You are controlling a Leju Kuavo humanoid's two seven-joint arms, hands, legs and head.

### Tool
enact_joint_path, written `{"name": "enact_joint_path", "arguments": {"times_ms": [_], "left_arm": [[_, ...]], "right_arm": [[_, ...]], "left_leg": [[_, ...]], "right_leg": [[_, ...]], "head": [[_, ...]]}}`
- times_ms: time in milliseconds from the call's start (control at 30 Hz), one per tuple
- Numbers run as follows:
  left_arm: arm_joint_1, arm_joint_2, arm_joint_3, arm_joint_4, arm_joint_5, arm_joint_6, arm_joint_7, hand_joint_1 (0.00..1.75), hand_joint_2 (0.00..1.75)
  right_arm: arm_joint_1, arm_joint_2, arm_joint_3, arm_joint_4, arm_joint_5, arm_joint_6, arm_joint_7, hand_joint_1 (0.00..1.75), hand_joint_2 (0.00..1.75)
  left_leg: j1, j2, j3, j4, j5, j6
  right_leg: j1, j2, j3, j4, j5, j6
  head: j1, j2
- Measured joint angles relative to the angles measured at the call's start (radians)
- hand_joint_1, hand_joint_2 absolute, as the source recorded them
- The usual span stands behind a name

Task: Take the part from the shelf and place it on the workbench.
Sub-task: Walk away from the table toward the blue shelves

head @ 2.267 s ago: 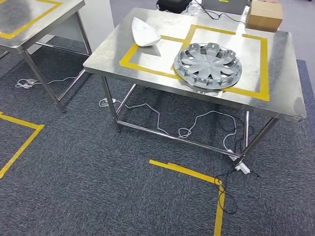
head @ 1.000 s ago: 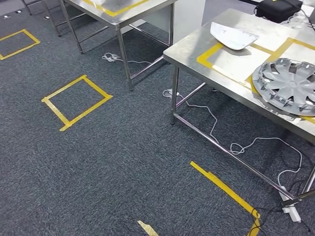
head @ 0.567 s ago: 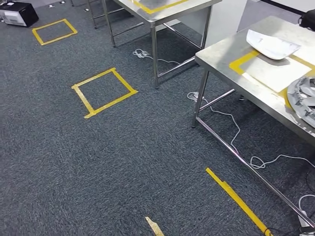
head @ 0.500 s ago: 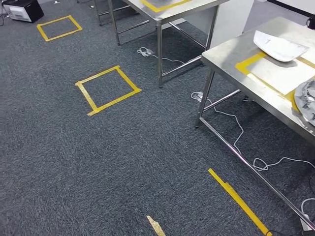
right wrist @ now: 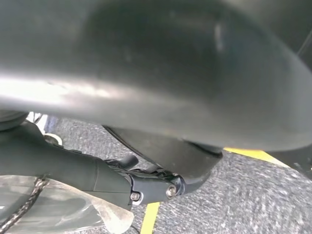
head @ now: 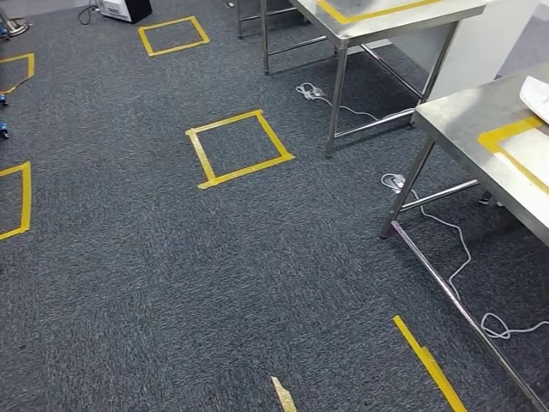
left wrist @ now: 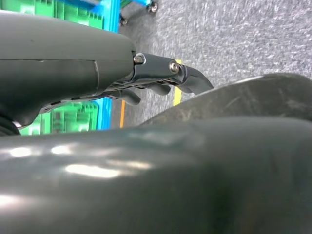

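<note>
Fingers (left wrist: 162, 73) of the left hand (left wrist: 121, 78) extend straight, dark and slim, with two metal screws at a knuckle link; nothing lies between them, and whether they are spread or closed cannot be told from this close side view. Beyond those fingertips lies grey speckled carpet (left wrist: 235, 34) with a yellow tape strip (left wrist: 177, 95). Beside the hand, on the far side from the carpet, stand green ribbed plastic crates (left wrist: 62, 119) in a blue frame (left wrist: 108, 105); their contents are hidden.

Fingers (right wrist: 125, 162) of the right hand (right wrist: 140, 183) are likewise dark and extended, with two screws at the link. No object is visible in them, and the view is too poor to tell whether they are apart or together. Just past those fingertips a yellow tape line (right wrist: 149, 218) crosses the carpet. Behind the hand sits a pale, glossy, rounded surface (right wrist: 73, 209), possibly the robot's own cover.

In the head view, the carpet carries a square yellow tape outline (head: 238, 148). A steel workbench (head: 466, 129) with a brushed flat top, tubular legs and yellow tape marking stands at the right. On its far edge rests a white, smooth, curved part (head: 536, 96), cut off by the frame. White cable (head: 453, 245) loops on the floor beneath. A second steel table (head: 389, 13) stands behind.
</note>
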State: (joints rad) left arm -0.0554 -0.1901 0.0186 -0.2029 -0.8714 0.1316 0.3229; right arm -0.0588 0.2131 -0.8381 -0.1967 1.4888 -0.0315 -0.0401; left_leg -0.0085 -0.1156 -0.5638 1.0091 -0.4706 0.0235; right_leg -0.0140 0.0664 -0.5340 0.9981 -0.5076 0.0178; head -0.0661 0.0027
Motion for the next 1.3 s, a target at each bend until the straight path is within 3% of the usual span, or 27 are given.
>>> {"name": "enact_joint_path", "arguments": {"times_ms": [33,100,167,200,233,267,333,367,400,467,533,600,667,700,733,767,800,833,900,967,1033,1067,1133,1167,1233,1267,1300], "left_arm": [[0.000,0.000,0.001,0.000,-0.002,0.000,-0.001,0.00,0.00],[0.000,0.001,0.003,0.000,-0.007,0.000,-0.001,0.00,0.00],[-0.001,0.002,0.003,0.000,-0.012,-0.001,-0.002,0.00,0.00],[-0.002,0.003,0.003,0.000,-0.015,-0.001,-0.005,0.00,0.00],[-0.003,0.004,0.004,0.000,-0.017,-0.001,-0.010,0.00,0.00],[-0.003,0.005,0.004,0.000,-0.022,-0.001,-0.017,0.00,0.00],[-0.003,0.007,0.004,0.000,-0.039,-0.003,-0.032,0.00,0.00],[-0.002,0.008,0.003,0.000,-0.050,-0.005,-0.036,0.00,0.00],[-0.003,0.009,0.002,0.000,-0.061,-0.009,-0.038,0.00,0.00],[-0.001,0.011,-0.001,0.000,-0.079,-0.019,-0.040,0.00,0.00],[0.002,0.012,-0.004,0.000,-0.095,-0.027,-0.044,0.00,0.00],[0.000,0.014,-0.011,0.000,-0.117,-0.034,-0.052,0.00,0.00],[-0.004,0.016,-0.025,0.000,-0.145,-0.038,-0.060,0.00,0.00],[-0.006,0.016,-0.034,0.000,-0.159,-0.039,-0.063,0.00,0.00],[-0.006,0.017,-0.043,0.000,-0.171,-0.040,-0.066,0.00,0.00],[-0.006,0.019,-0.052,0.000,-0.183,-0.040,-0.069,0.00,0.00],[-0.006,0.020,-0.061,0.000,-0.193,-0.040,-0.071,0.00,0.00],[-0.007,0.021,-0.069,0.000,-0.200,-0.040,-0.072,0.00,0.00],[-0.010,0.022,-0.083,0.000,-0.208,-0.040,-0.073,0.00,0.00],[-0.012,0.023,-0.093,0.000,-0.215,-0.042,-0.074,0.00,0.00],[-0.012,0.025,-0.102,0.000,-0.220,-0.047,-0.074,0.00,0.00],[-0.012,0.026,-0.105,0.000,-0.221,-0.049,-0.074,0.00,0.00],[-0.015,0.027,-0.106,0.000,-0.221,-0.053,-0.074,0.00,0.00],[-0.017,0.027,-0.106,0.000,-0.220,-0.055,-0.074,0.00,0.00],[-0.022,0.030,-0.106,0.000,-0.220,-0.057,-0.076,0.00,0.00],[-0.024,0.032,-0.106,0.000,-0.219,-0.058,-0.076,0.00,0.00],[-0.024,0.033,-0.106,0.000,-0.220,-0.059,-0.075,0.00,0.00]], "right_arm": [[0.000,0.001,0.001,0.000,0.000,-0.001,0.000,0.00,0.00],[-0.001,0.003,0.003,0.000,0.001,-0.004,0.002,0.00,0.00],[0.000,0.003,0.005,0.000,0.001,-0.005,0.002,0.00,0.00],[0.001,0.003,0.006,0.000,0.001,-0.005,0.002,0.00,0.00],[0.001,0.003,0.006,0.000,0.001,-0.005,0.002,0.00,0.00],[0.000,0.003,0.006,0.000,0.000,-0.005,0.001,0.00,0.00],[-0.003,0.003,0.005,0.000,-0.003,-0.008,-0.001,0.00,0.00],[-0.005,0.003,0.005,0.000,-0.005,-0.009,-0.002,0.00,0.00],[-0.006,0.002,0.005,0.000,-0.006,-0.010,-0.002,0.00,0.00],[-0.008,-0.001,0.004,0.000,-0.008,-0.008,-0.002,0.00,0.00],[-0.012,-0.003,0.001,0.000,-0.011,-0.007,-0.001,0.00,0.00],[-0.015,-0.004,-0.002,-0.001,-0.017,-0.013,-0.001,0.00,0.00],[-0.013,-0.004,-0.005,-0.001,-0.022,-0.017,0.000,0.00,0.00],[-0.010,-0.005,-0.007,-0.001,-0.024,-0.018,0.001,0.00,0.00],[-0.008,-0.006,-0.009,-0.001,-0.024,-0.017,0.003,0.00,0.00],[-0.007,-0.007,-0.010,-0.001,-0.026,-0.017,0.004,0.00,0.00],[-0.007,-0.008,-0.011,-0.001,-0.027,-0.016,0.005,0.00,0.00],[-0.006,-0.009,-0.012,-0.001,-0.028,-0.015,0.005,0.00,0.00],[-0.007,-0.010,-0.016,-0.001,-0.029,-0.014,0.005,0.00,0.00],[-0.007,-0.011,-0.019,-0.001,-0.033,-0.014,0.005,0.00,0.00],[-0.008,-0.011,-0.023,-0.001,-0.037,-0.013,0.007,0.00,0.00],[-0.009,-0.011,-0.024,-0.001,-0.039,-0.013,0.008,0.00,0.00],[-0.009,-0.011,-0.027,-0.001,-0.040,-0.011,0.011,0.00,0.00],[-0.008,-0.011,-0.028,-0.001,-0.039,-0.010,0.013,0.00,0.00],[-0.005,-0.012,-0.029,-0.001,-0.036,-0.010,0.018,0.00,0.00],[-0.005,-0.012,-0.029,-0.001,-0.032,-0.010,0.019,0.00,0.00],[-0.005,-0.012,-0.029,-0.001,-0.028,-0.011,0.019,0.00,0.00]], "left_leg": [[0.001,0.002,-0.003,0.004,-0.002,-0.005],[0.000,0.040,-0.024,0.052,-0.033,-0.016],[0.001,0.088,-0.078,0.174,-0.097,-0.025],[0.003,0.097,-0.107,0.236,-0.122,-0.028],[0.005,0.101,-0.124,0.276,-0.131,-0.031],[0.006,0.105,-0.123,0.278,-0.121,-0.032],[0.007,0.123,-0.069,0.177,-0.057,-0.030],[0.004,0.147,-0.035,0.112,-0.031,-0.027],[0.001,0.167,-0.010,0.057,-0.016,-0.022],[-0.006,0.186,0.006,0.014,-0.017,-0.011],[-0.005,0.166,0.001,0.009,-0.014,0.002],[-0.001,0.145,0.002,0.004,-0.010,0.016],[0.000,0.122,0.002,0.002,-0.007,0.025],[-0.001,0.110,0.001,0.003,-0.007,0.028],[-0.002,0.096,0.002,0.003,-0.007,0.029],[-0.003,0.082,0.003,0.003,-0.007,0.029],[-0.003,0.067,0.004,0.004,-0.007,0.029],[-0.004,0.052,0.007,0.004,-0.008,0.028],[-0.004,0.025,0.008,0.006,-0.010,0.024],[-0.002,0.004,0.002,0.007,-0.008,0.014],[0.002,-0.016,-0.004,0.007,-0.006,0.001],[0.002,-0.009,-0.007,0.013,-0.011,-0.004],[0.000,0.037,-0.033,0.074,-0.050,-0.013],[0.000,0.067,-0.059,0.133,-0.082,-0.018],[0.003,0.093,-0.110,0.253,-0.134,-0.026],[0.005,0.097,-0.117,0.279,-0.136,-0.029],[0.007,0.102,-0.108,0.268,-0.120,-0.031]], "right_leg": [[0.000,-0.011,0.001,-0.002,0.002,-0.006],[-0.002,-0.038,0.006,-0.008,0.004,-0.017],[0.000,-0.068,0.010,-0.009,0.000,-0.024],[0.001,-0.084,0.011,-0.009,-0.002,-0.026],[0.002,-0.100,0.013,-0.008,-0.004,-0.026],[0.002,-0.114,0.015,-0.008,-0.007,-0.025],[0.003,-0.138,0.022,-0.008,-0.012,-0.022],[0.004,-0.148,0.025,-0.008,-0.015,-0.019],[0.007,-0.158,0.027,-0.006,-0.019,-0.014],[0.013,-0.179,0.029,-0.005,-0.024,-0.004],[0.013,-0.195,0.030,-0.005,-0.029,0.005],[0.009,-0.158,0.013,0.030,-0.057,0.014],[0.006,-0.096,-0.044,0.146,-0.114,0.018],[0.006,-0.080,-0.081,0.216,-0.139,0.019],[0.006,-0.073,-0.112,0.268,-0.149,0.018],[0.006,-0.069,-0.129,0.287,-0.141,0.017],[0.005,-0.066,-0.126,0.264,-0.111,0.015],[0.005,-0.057,-0.105,0.206,-0.069,0.012],[0.001,-0.013,-0.048,0.071,-0.006,0.007],[0.000,0.015,-0.017,0.011,0.003,0.004],[0.001,-0.003,-0.009,0.003,0.004,-0.001],[0.001,-0.015,-0.006,-0.002,0.006,-0.006],[-0.001,-0.044,0.001,-0.010,0.007,-0.018],[0.001,-0.060,0.004,-0.011,0.005,-0.022],[0.003,-0.093,0.008,-0.011,0.000,-0.026],[0.003,-0.109,0.010,-0.011,-0.003,-0.025],[0.003,-0.123,0.012,-0.010,-0.005,-0.024]], "head": [[0.000,0.000],[-0.004,0.000],[-0.008,0.000],[-0.007,0.000],[-0.007,0.000],[-0.007,0.000],[-0.008,0.000],[-0.008,0.000],[-0.008,0.000],[-0.006,0.000],[-0.004,0.000],[-0.001,0.000],[0.002,0.000],[0.003,0.000],[0.003,0.000],[0.003,0.000],[0.003,0.000],[0.003,0.000],[0.002,0.000],[0.002,0.000],[0.001,0.000],[0.001,0.000],[-0.002,0.000],[-0.004,0.000],[-0.005,0.000],[-0.005,0.000],[-0.006,0.000]]}}
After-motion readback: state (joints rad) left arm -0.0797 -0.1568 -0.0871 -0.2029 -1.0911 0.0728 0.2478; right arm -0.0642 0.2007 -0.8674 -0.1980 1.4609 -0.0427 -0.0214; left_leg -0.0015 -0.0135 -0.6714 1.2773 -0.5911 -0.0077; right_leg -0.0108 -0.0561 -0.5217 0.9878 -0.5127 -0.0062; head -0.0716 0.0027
